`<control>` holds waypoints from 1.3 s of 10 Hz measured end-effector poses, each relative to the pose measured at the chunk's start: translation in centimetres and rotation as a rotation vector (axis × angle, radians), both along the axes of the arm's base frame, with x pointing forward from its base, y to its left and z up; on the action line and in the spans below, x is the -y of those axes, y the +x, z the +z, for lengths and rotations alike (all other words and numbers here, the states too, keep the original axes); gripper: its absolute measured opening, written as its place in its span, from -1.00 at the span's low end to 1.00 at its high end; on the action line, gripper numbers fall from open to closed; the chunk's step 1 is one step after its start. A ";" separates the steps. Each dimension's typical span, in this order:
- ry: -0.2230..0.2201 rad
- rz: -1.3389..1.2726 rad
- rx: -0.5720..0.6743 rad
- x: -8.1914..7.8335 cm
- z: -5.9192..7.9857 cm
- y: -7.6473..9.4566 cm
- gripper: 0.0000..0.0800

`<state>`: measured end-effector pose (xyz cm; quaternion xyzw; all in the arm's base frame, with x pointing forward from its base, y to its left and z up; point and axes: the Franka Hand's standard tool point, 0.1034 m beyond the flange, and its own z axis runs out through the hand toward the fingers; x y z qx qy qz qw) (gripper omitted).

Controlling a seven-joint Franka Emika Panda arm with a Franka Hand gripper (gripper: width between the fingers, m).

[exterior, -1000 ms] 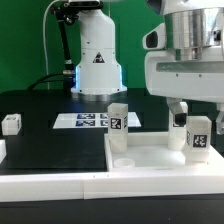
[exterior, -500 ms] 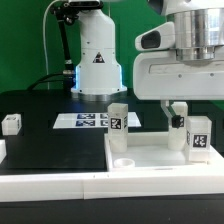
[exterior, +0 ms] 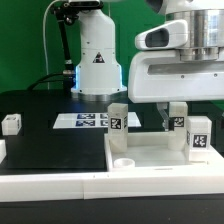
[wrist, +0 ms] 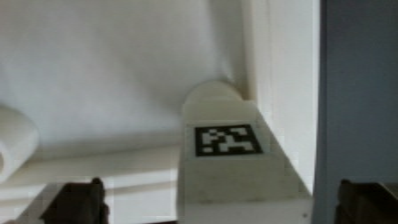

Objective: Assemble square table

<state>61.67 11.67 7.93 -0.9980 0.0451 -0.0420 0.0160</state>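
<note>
The white square table slab [exterior: 150,162] lies at the front of the black worktop. Three white tagged legs stand upright on it: one at its left [exterior: 118,121], one at the far right [exterior: 177,116] and one at the near right [exterior: 199,136]. My gripper [exterior: 176,110] hangs over the near right leg. In the wrist view the gripper [wrist: 222,196] is open. Its dark fingertips [wrist: 80,200] stand wide apart on either side of the tagged leg [wrist: 228,140], clear of it. The slab's white surface [wrist: 107,80] fills the background.
A loose white tagged leg [exterior: 10,123] lies on the black worktop at the exterior view's left. The marker board [exterior: 82,121] lies behind the slab. The robot's white base [exterior: 97,55] stands at the back.
The gripper has turned in place over the near right leg. The legs and slab have not moved.
</note>
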 end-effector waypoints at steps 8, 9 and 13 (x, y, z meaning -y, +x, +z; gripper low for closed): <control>0.000 0.009 0.002 0.1 0.0 0.0 -0.27; 0.011 -0.109 -0.002 0.1 0.0 0.0 -0.27; 0.053 -0.602 -0.016 -0.5 -0.1 -0.2 -0.27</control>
